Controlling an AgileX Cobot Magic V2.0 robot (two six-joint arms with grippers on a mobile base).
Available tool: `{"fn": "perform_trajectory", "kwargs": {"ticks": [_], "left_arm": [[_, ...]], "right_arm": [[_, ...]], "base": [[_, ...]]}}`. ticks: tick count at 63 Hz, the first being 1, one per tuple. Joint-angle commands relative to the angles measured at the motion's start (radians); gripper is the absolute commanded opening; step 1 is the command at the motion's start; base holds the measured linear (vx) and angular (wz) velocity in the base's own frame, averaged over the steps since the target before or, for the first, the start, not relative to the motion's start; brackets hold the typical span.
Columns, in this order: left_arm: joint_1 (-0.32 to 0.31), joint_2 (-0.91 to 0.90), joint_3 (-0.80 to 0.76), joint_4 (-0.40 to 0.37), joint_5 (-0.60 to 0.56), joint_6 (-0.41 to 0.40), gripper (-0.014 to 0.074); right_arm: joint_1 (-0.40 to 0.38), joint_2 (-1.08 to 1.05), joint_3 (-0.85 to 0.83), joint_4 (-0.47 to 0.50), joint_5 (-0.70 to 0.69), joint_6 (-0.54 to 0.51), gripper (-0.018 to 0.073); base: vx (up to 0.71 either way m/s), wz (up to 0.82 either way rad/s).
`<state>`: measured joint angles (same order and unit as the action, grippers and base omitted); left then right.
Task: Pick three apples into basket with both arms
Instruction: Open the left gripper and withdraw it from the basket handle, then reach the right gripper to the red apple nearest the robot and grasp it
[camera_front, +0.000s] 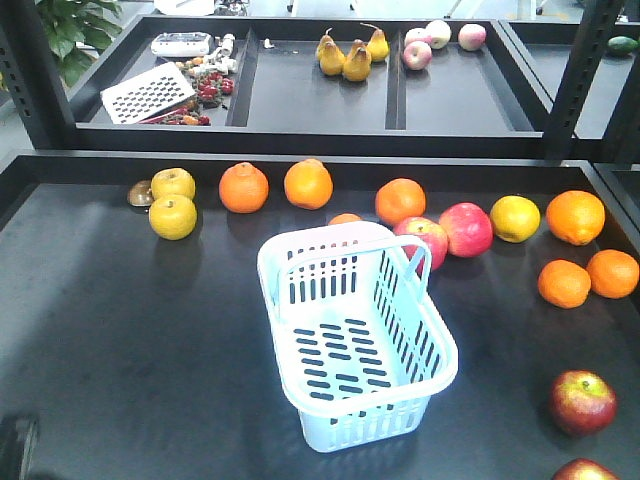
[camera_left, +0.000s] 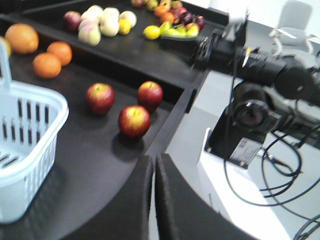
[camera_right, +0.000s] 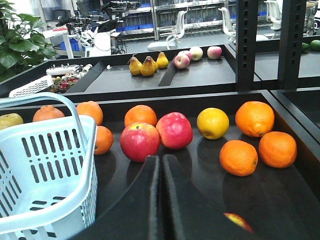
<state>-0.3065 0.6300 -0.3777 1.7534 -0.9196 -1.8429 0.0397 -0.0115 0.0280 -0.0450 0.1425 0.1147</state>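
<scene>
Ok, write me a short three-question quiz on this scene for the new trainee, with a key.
1. True or false: the basket already holds an apple.
2. Multiple choice: in the left wrist view, how many dark red apples sit clustered together? A. one B. three C. five
3. Fill in the word: the left gripper and the right gripper each have their jaws ____, with nothing held between them.

Key: 1. False, the basket is empty. 2. B. 3. shut.
</scene>
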Motion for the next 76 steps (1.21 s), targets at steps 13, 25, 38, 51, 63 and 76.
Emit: {"fn": "perform_trajectory", "kwargs": {"ticks": [13,25,38,51,63,76], "left_arm": [[0.002,-0.099,0.188,0.050,0.208,-0.015,-0.0008],[0.002,-0.103,0.204,0.050,0.238,-0.015,-0.0008],[0.002,-0.103,0.204,0.050,0.265,-0.014,-0.0008],[0.002,-0.103,0.204,0.051,0.266,-0.014,-0.0008],[0.002,-0.103,0.204,0.051,0.266,-0.014,-0.0008],[0.002,-0.103,0.204,0.051,0.266,-0.014,-0.0008]], "right_arm": [[-0.005,-0.013,0.014,-0.006,-0.078,-0.001,-0.0004],[-0.005,-0.013,0.012,0.129,-0.095,0.125,-0.0004],[-0.005,-0.013,0.012,0.394,-0.098,0.267,-0.0004],[-0.005,-0.013,-0.046,0.427,-0.051,0.223,-0.0004],[-0.005,0.078,-0.303,0.298,0.232,0.112,-0.0004],[-0.005,0.367,-0.618,0.005,0.682,0.112,0.0013]], "base": [[0.00,0.00],[0.00,0.00],[0.00,0.00],[0.00,0.00],[0.00,0.00],[0.00,0.00]]}}
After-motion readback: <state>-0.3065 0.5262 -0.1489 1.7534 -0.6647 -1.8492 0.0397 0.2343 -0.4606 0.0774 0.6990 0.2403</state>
